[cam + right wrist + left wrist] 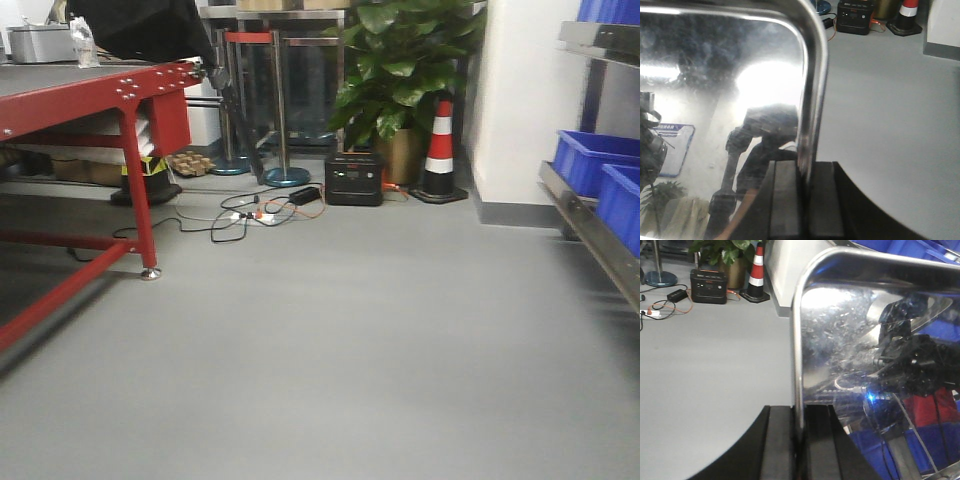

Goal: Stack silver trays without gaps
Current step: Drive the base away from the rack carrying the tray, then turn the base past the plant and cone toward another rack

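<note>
In the left wrist view a shiny silver tray (840,330) stands on edge, its mirror face filling the right half. My left gripper (799,412) is shut on its rounded rim, one black finger on each side. The right wrist view shows a silver tray (740,75) filling the left half, with my right gripper (805,167) shut on its rim in the same way. Whether both grip one tray or two I cannot tell. Neither a tray nor a gripper appears in the front view.
A red steel table (140,90) stands at the left. Blue bins (600,170) sit on a steel shelf rail (590,230) at the right. Ahead on the grey floor are a black power unit (353,180), loose cables (250,215), a traffic cone (440,150) and a plant (400,60).
</note>
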Available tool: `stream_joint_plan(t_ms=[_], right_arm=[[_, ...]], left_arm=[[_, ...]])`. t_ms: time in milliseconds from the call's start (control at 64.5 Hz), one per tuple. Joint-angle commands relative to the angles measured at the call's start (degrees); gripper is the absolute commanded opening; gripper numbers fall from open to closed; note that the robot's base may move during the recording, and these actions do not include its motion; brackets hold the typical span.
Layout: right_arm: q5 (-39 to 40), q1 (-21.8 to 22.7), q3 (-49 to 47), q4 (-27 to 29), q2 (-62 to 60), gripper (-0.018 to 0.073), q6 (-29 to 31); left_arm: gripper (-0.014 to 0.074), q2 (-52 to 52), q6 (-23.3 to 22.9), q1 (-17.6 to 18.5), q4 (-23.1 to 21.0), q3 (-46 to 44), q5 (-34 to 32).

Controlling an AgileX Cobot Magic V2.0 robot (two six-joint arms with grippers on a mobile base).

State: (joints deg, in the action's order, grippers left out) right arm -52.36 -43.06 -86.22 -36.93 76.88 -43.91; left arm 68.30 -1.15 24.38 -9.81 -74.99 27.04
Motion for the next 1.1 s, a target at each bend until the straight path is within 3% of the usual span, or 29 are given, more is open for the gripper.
stream_joint_plan(t_ms=[0,1086], right_arm=[[8.3,-1.0,-0.4,2.1,0.5,-0.0079,1.4],[8.3,-1.0,-0.4,2.1,0.5,-0.0079,1.4]], left_arm=[[-0.0018,-0.6,0.0,1.6,-5.1,-0.9,-2.5],[-0.0018,-0.6,0.0,1.6,-5.1,-0.9,-2.9]])
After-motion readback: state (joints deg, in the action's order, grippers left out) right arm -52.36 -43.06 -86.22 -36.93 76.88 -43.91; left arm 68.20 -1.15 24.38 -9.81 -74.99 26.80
